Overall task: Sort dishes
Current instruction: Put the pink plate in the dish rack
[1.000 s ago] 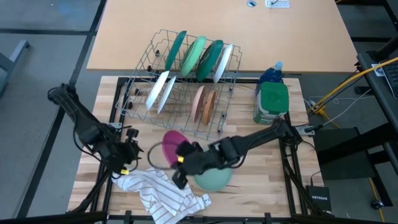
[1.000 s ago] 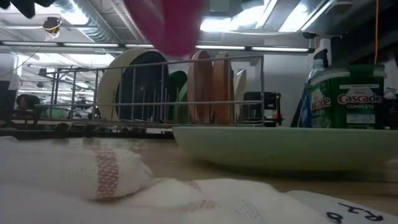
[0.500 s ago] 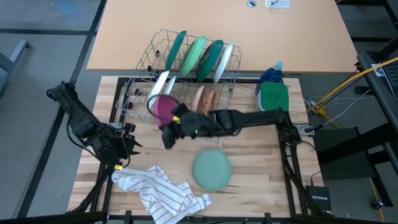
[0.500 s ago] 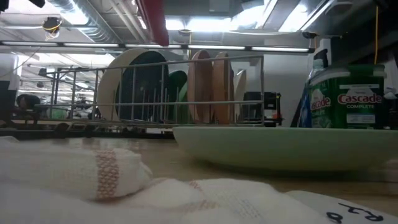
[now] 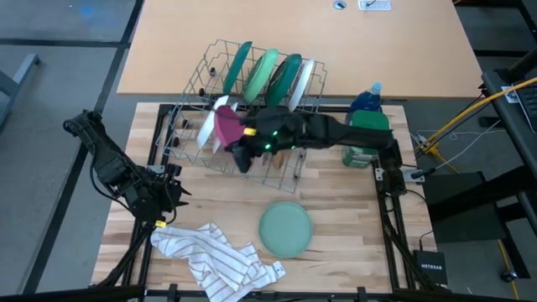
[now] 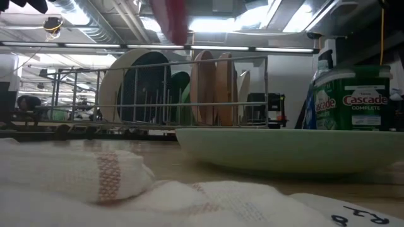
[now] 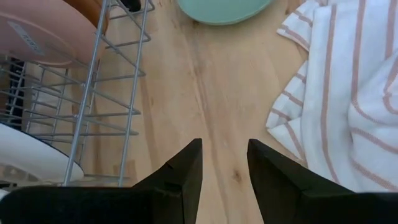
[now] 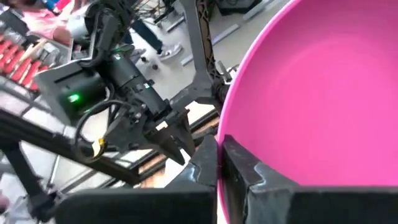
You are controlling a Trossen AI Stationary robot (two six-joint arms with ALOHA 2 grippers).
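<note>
Right gripper (image 5: 237, 141) pinches one round pink plastic plate (image 5: 225, 126) above the wire dish rack (image 5: 189, 92); one light green plate (image 5: 285, 229) lies flat; left gripper (image 7: 222, 163) spread, empty.

"Cascade COMPLETE" on the green detergent container's label (image 6: 357, 101); "NETGEAR" on a black box (image 5: 430, 268).

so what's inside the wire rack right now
The wire rack holds upright dishes: green plates in the back row, a white plate at the front left. The right gripper holds a pink dish above it, hiding most of the tan plates.
</note>
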